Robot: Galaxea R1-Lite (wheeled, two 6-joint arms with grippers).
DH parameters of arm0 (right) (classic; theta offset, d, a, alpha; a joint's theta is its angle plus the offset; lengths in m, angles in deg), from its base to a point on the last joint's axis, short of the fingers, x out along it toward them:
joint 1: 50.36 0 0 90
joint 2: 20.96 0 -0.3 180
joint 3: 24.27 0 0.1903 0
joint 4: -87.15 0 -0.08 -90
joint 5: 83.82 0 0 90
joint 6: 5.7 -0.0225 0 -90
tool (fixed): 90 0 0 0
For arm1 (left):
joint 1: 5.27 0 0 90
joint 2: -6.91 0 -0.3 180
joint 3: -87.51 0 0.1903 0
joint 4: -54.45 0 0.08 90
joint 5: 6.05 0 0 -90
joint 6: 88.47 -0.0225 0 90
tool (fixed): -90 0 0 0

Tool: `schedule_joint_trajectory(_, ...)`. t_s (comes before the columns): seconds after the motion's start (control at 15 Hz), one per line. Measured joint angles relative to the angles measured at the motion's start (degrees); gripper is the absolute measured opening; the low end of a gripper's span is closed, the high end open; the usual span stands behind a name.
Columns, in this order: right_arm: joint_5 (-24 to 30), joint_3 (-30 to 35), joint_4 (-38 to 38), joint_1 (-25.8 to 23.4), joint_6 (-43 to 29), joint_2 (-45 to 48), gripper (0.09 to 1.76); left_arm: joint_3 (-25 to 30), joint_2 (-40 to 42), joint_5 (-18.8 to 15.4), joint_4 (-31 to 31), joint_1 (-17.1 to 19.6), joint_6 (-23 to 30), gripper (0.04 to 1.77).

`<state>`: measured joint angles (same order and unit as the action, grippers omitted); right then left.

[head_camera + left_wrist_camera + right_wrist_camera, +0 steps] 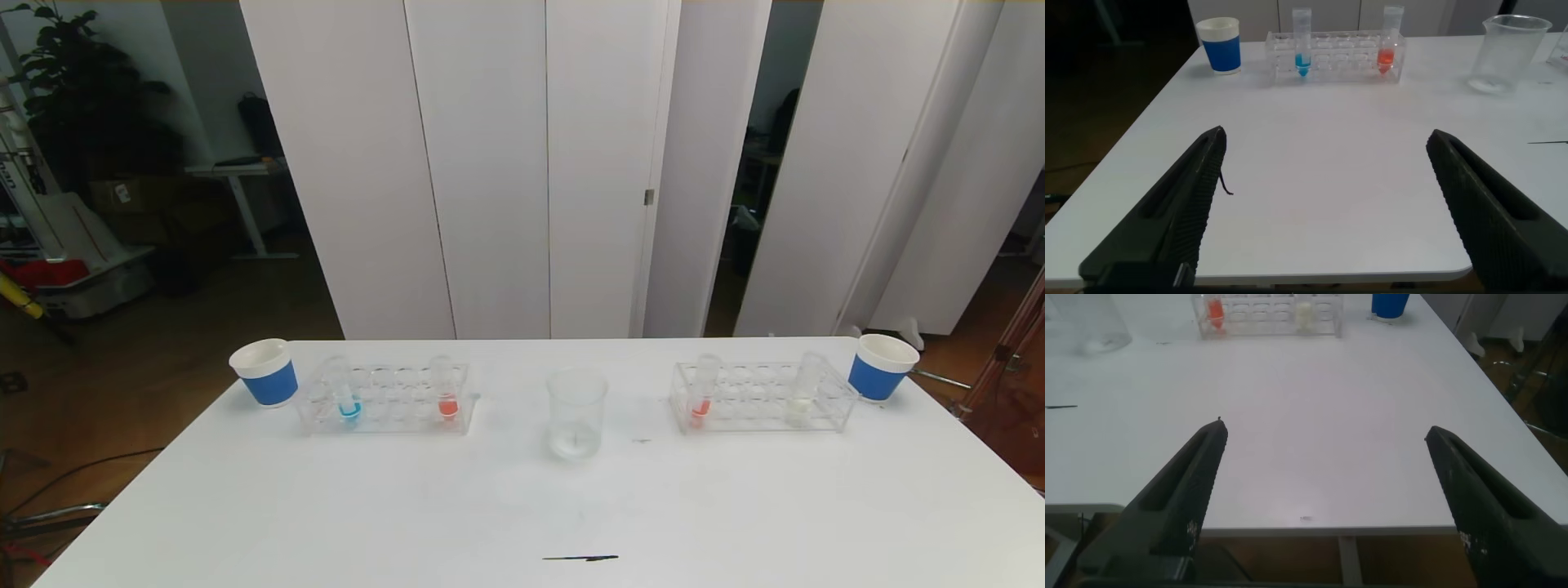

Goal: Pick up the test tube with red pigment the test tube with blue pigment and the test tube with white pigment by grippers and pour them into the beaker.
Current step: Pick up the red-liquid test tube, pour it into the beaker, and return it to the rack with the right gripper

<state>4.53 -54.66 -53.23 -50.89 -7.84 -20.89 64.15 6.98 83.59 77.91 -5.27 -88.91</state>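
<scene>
Only the fingers show. The left gripper [1323,212] has two long black fingers [1180,212], wedge-shaped, tapering to narrow tips, with finely ribbed inner faces. The right gripper [1323,498] has matching black fingers [1184,498], one bearing small pale printed markings.

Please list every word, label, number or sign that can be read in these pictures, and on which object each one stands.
No text can be read.
Blue cups: plain blue band, no print.
Beaker: no scale marks can be made out.
Racks and tubes: no labels visible.
Box in the far left background: a small white label, too small to read.
</scene>
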Motion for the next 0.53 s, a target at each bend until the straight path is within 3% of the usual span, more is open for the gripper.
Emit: schedule_joint_trajectory(0.53, -1.05, -0.46, -0.13, 0.0, 0.24, -0.34, 1.74, 0.0, 0.0, 0.0, 0.0, 0.0, 0.0, 1.75)
